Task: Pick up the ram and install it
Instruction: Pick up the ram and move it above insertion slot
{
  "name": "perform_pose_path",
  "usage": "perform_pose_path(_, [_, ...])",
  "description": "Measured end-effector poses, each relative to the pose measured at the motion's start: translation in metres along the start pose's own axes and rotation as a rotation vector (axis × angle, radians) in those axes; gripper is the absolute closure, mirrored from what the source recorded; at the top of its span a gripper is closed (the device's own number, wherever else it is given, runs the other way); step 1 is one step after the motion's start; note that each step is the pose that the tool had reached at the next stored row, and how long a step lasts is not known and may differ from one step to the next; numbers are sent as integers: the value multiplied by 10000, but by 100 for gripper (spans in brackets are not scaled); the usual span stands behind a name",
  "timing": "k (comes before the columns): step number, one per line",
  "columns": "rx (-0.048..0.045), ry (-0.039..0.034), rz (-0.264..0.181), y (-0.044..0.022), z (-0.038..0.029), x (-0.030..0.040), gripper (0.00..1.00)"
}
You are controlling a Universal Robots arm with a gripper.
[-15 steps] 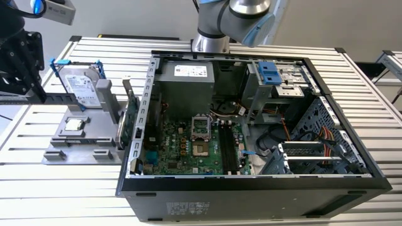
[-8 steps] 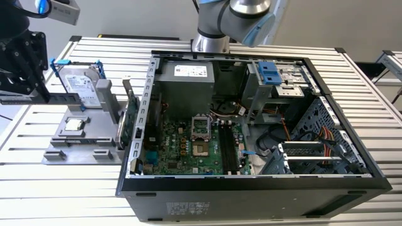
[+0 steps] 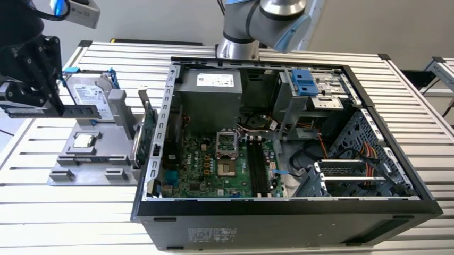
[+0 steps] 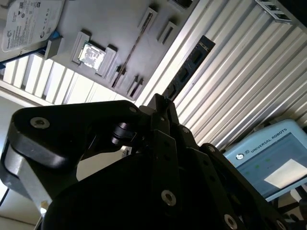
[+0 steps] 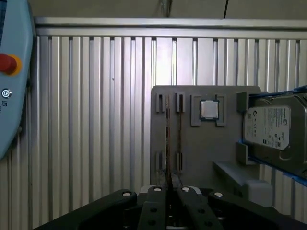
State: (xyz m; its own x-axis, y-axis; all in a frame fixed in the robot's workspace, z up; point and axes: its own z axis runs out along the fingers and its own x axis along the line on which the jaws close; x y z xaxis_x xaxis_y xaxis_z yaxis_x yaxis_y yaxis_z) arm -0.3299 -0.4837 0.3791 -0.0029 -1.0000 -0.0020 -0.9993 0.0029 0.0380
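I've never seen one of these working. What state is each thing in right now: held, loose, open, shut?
gripper: shut on the ram.
ram: gripped near its middle, in the air above the grey tray.
processor chip: seated in its pocket on the tray.
hard drive: standing on edge in the tray's holder.
computer case: open, side panel off.
green card: upright beside the case.

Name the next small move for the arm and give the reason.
Probably carry the ram toward the exterior view's right, over to the open computer case. The hand is shut on the ram, which appears to hang clear of the grey holder tray. The dark memory slots that would take it lie on the motherboard inside that case.
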Motion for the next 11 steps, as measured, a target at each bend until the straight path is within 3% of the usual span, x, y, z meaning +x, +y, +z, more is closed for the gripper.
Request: perform_pose_path(11, [0, 0, 0, -164, -11, 0, 100])
